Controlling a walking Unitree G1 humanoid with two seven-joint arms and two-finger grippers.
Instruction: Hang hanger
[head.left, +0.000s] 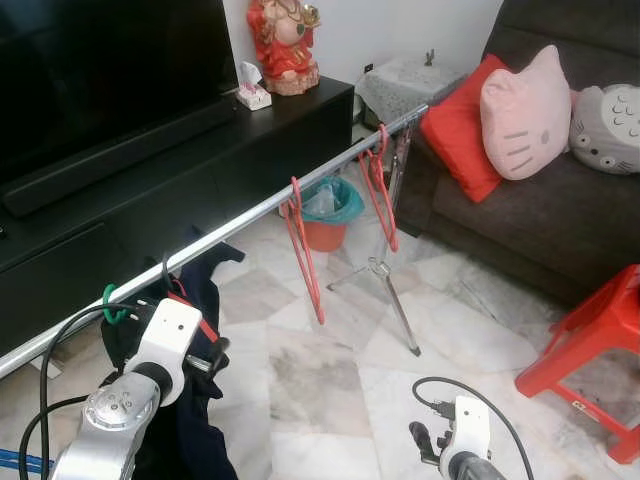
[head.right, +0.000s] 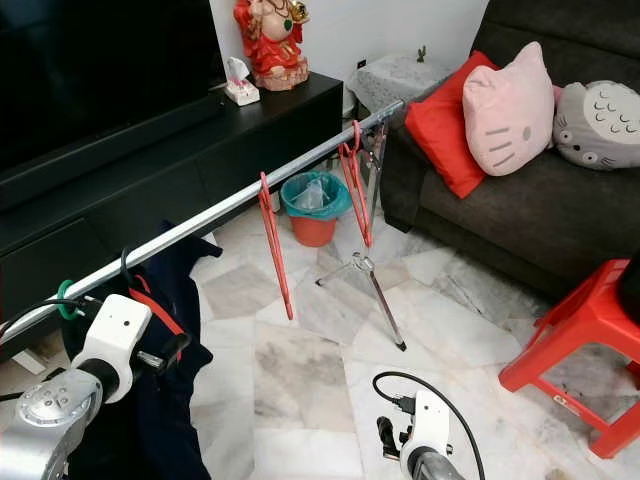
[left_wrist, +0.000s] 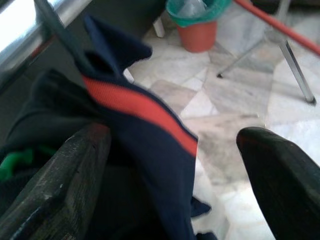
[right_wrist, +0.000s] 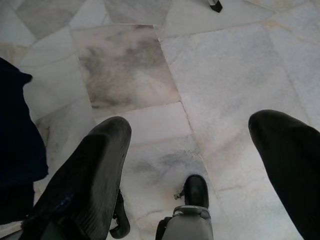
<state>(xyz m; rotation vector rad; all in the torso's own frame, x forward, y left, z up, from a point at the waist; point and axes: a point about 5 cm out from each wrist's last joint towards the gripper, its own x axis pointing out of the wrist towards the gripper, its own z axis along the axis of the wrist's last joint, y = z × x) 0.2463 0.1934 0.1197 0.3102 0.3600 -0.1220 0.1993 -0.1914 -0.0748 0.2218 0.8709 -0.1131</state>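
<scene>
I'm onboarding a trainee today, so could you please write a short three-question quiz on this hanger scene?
1. True or false: the left gripper is open beside the dark garment on the metal rail.
2. How many empty red hangers hang on the rail?
3. What sits on the floor behind the rail? A) teal-lined bin B) blue box C) green stool

Key: 1 true; 2 two; 3 A. The right gripper hangs open over the marble floor.
</scene>
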